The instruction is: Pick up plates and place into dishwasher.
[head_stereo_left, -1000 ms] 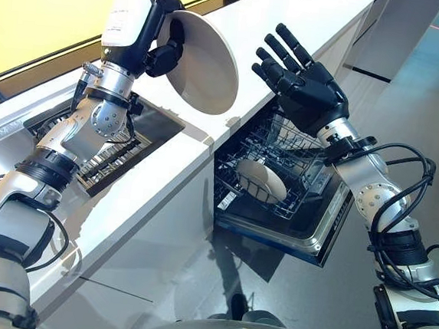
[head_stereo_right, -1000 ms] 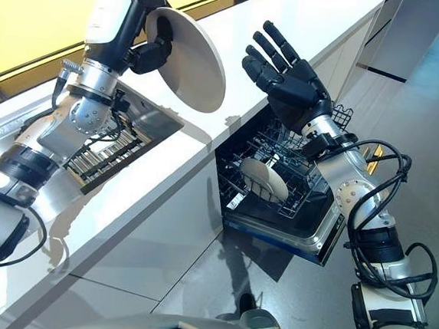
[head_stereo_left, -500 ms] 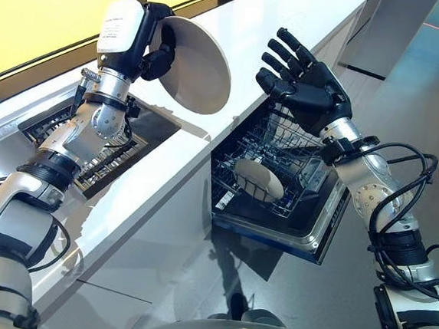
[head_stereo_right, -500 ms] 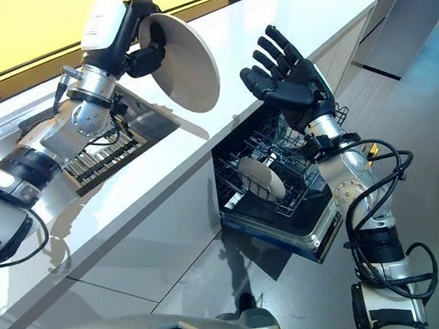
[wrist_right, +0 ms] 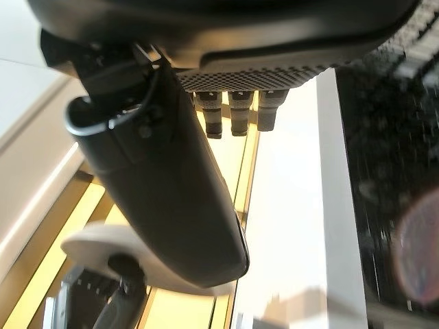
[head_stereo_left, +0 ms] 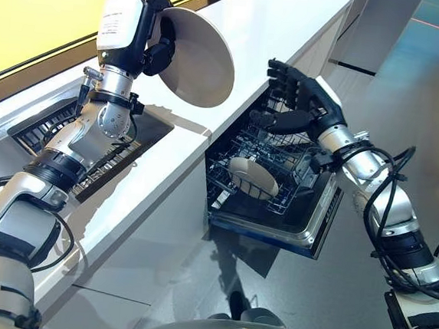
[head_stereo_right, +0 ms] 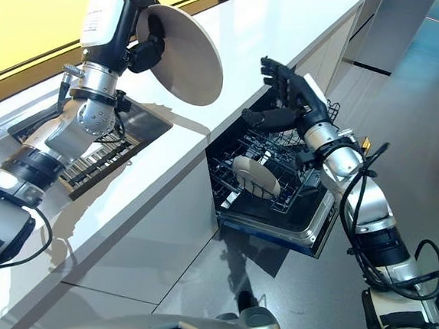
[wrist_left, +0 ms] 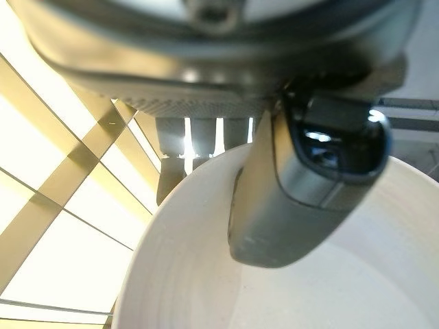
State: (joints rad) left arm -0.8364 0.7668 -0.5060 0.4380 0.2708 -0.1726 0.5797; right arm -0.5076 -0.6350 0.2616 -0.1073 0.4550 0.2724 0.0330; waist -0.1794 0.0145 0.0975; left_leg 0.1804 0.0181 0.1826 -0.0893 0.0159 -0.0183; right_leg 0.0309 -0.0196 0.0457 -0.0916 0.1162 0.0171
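Note:
My left hand holds a white plate up above the white counter, thumb and fingers pinching its rim; the plate fills the left wrist view under the thumb. My right hand hovers open above the pulled-out dishwasher rack, fingers spread and pointing toward the plate. A second white plate stands in the rack. The right wrist view looks past the thumb to the held plate.
The dishwasher door hangs open over the grey floor. A sink with a dark drying rack is sunk into the counter under my left arm. Yellow window panels run behind the counter.
My right hand has dropped lower and moved toward the rack's near edge, turning its palm sideways. The left hand still holds the plate aloft, shifted slightly.

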